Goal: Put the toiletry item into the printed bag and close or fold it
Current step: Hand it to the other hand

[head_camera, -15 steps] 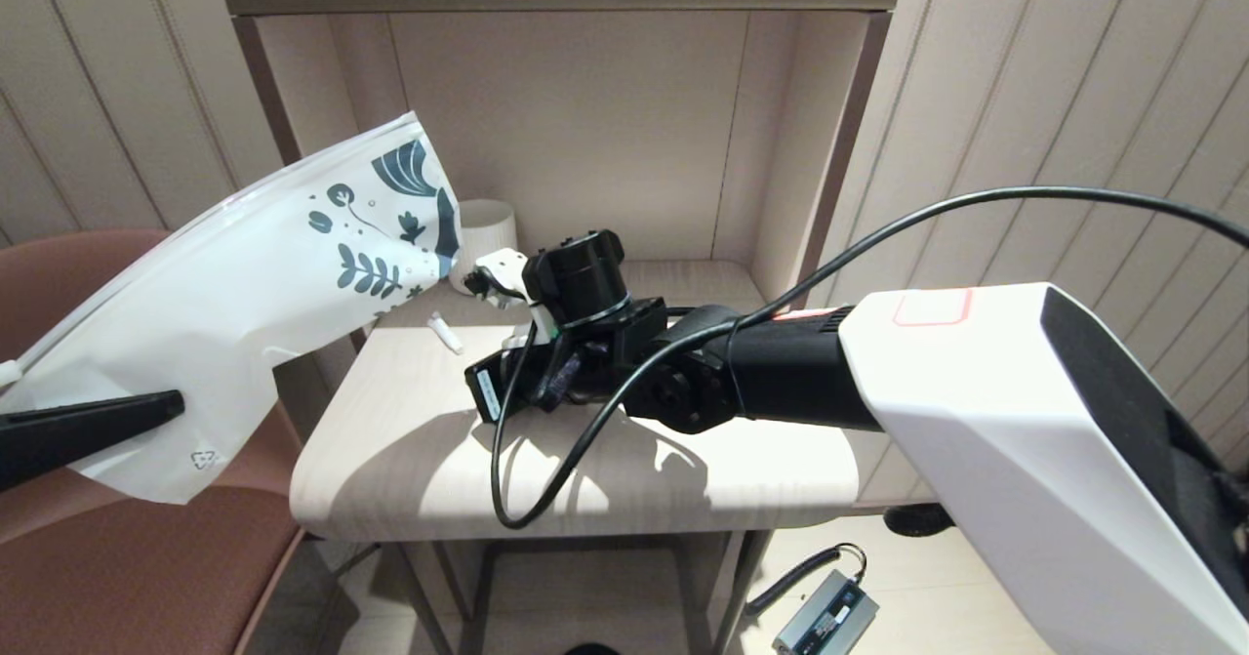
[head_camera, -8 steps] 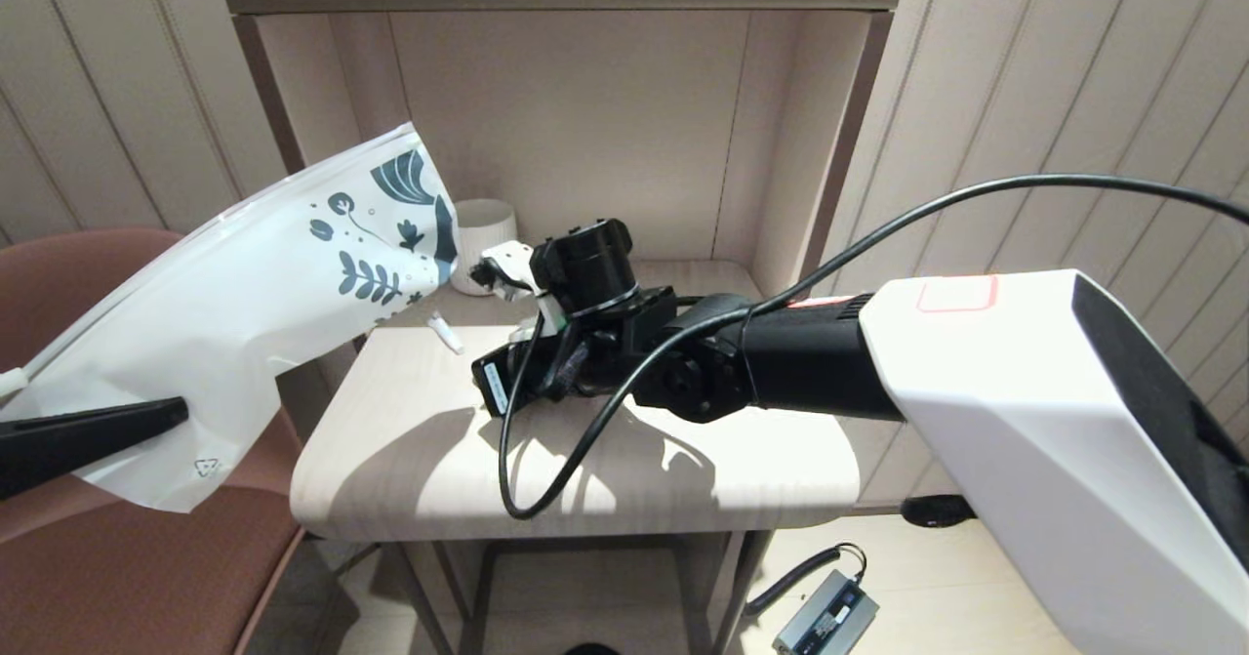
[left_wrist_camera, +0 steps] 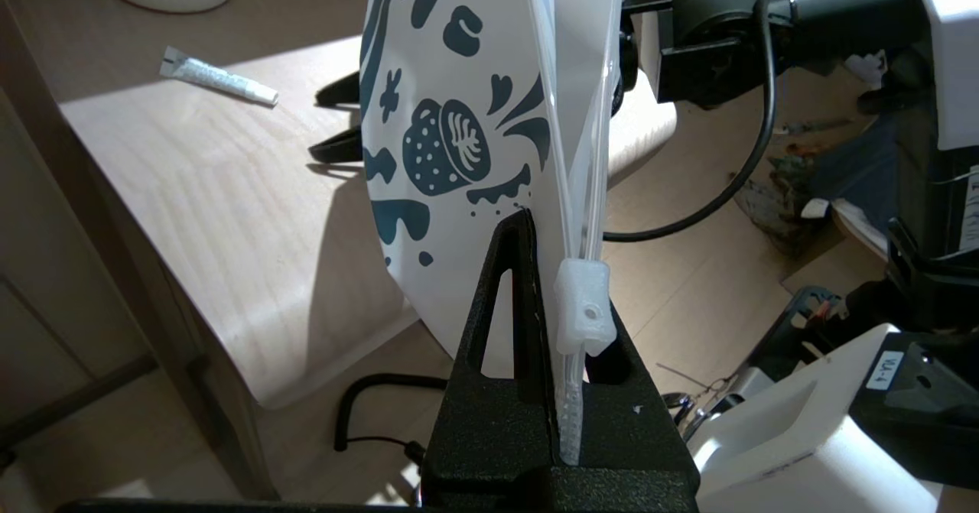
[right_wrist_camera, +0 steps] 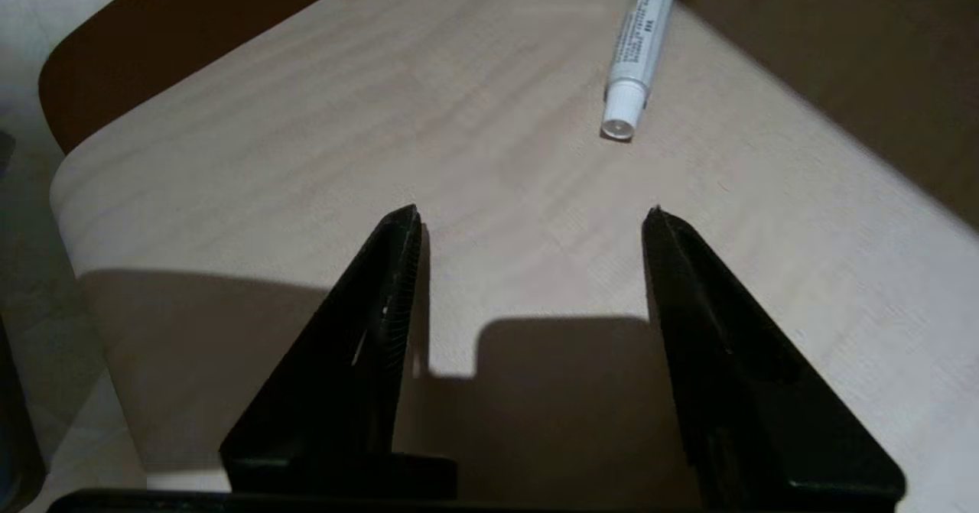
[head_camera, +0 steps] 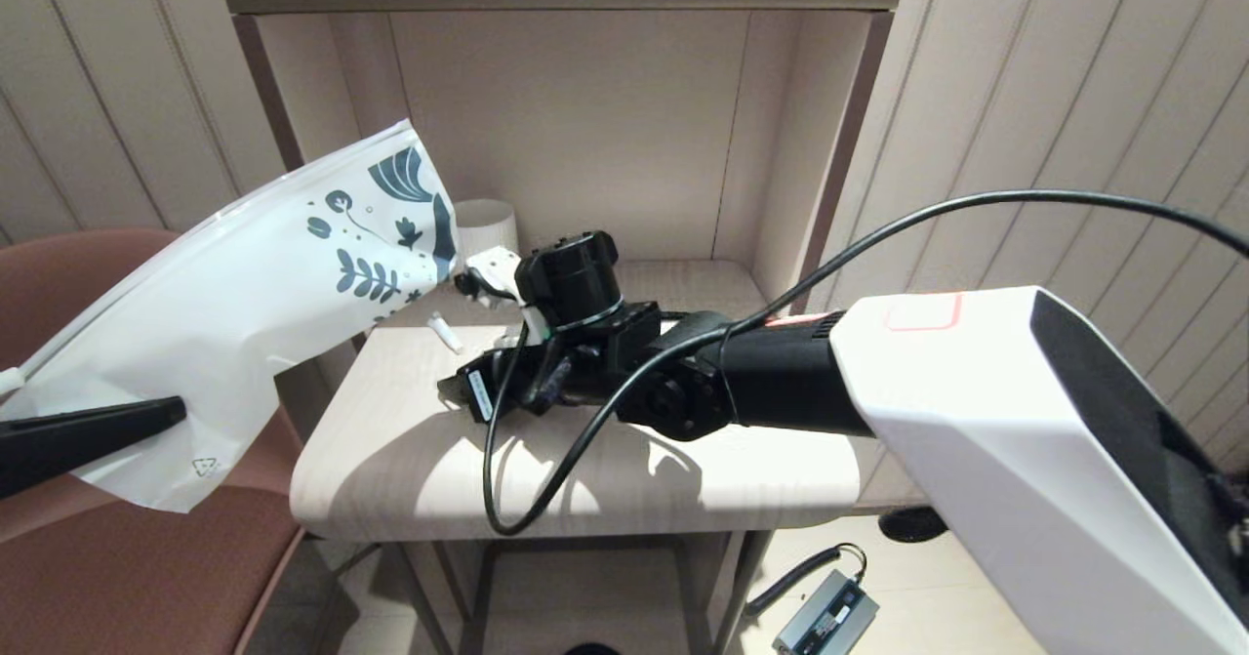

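The toiletry item [head_camera: 447, 333], a small white tube, lies on the table's back left part; it also shows as the tube [left_wrist_camera: 218, 79] [right_wrist_camera: 639, 47]. My right gripper [head_camera: 451, 388] [right_wrist_camera: 533, 211] hovers low over the table just short of the tube's cap, open, with nothing between its fingers. To the left of the table, the printed bag [head_camera: 244, 323] [left_wrist_camera: 459, 115] hangs in the air with its blue-printed end up. My left gripper [head_camera: 146, 416] [left_wrist_camera: 562, 284] is shut on the bag's zip edge beside the slider [left_wrist_camera: 585, 310].
A white ribbed mug [head_camera: 485, 230] stands behind the tube in the shelf niche. A reddish-brown chair [head_camera: 146, 557] sits left of the table [head_camera: 585, 479]. A black cable [head_camera: 507, 499] loops from the right arm over the table front. A power brick [head_camera: 825, 616] lies on the floor.
My right gripper has opened and moved left toward the tube. The left gripper and the bag have hardly moved.
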`<state>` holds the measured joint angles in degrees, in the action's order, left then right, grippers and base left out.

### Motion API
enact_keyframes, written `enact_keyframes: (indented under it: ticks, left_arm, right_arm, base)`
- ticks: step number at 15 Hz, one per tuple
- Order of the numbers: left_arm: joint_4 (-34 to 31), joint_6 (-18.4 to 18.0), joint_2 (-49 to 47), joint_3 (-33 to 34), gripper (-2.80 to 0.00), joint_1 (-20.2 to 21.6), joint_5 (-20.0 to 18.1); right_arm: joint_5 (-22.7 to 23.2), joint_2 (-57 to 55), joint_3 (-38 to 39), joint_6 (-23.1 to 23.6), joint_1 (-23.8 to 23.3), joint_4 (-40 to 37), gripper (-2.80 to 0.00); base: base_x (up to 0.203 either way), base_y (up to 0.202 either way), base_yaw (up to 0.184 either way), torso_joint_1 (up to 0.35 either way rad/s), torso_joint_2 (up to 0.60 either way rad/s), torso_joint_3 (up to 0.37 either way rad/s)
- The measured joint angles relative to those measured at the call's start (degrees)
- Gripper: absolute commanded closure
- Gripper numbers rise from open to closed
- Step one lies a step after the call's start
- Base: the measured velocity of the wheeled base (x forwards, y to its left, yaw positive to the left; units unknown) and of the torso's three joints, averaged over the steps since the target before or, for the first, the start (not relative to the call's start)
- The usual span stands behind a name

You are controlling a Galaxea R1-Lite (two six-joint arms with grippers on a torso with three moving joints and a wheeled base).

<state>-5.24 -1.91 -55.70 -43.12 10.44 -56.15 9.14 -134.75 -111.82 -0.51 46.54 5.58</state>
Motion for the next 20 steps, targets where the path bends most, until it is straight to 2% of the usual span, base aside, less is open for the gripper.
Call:
enact_keyframes:
  ticks: [5,11,17,20]
  left_arm:
    - [0.1,0.0,0.3,0.9,0.00,0.0,0.0]
    - [0.8,-0.2,0.6,4.3,0.00,0.0,-0.2]
    - [6.9,0.2,0.9,10.4,0.00,0.0,-0.5]
    - [7.2,0.3,0.7,10.8,0.00,0.0,-0.7]
  right_arm:
    - [1.1,-2.7,-0.5,0.0,0.0,1.9,-2.80]
    - [1.2,-3.6,-0.4,0.0,-0.6,0.6,-2.80]
    - [0.8,-3.8,-0.8,0.1,-0.9,0.1,-2.80]
    - [-0.3,-4.0,-0.8,0.0,-2.5,0.2,-2.80]
  base:
    - [0.000,0.000,0.000,0.000,0.00,0.000]
    - [0.000,0.000,0.000,0.000,0.00,0.000]
    - [0.000,0.000,0.000,0.000,0.00,0.000]
    - [0.000,0.000,0.000,0.000,0.00,0.000]
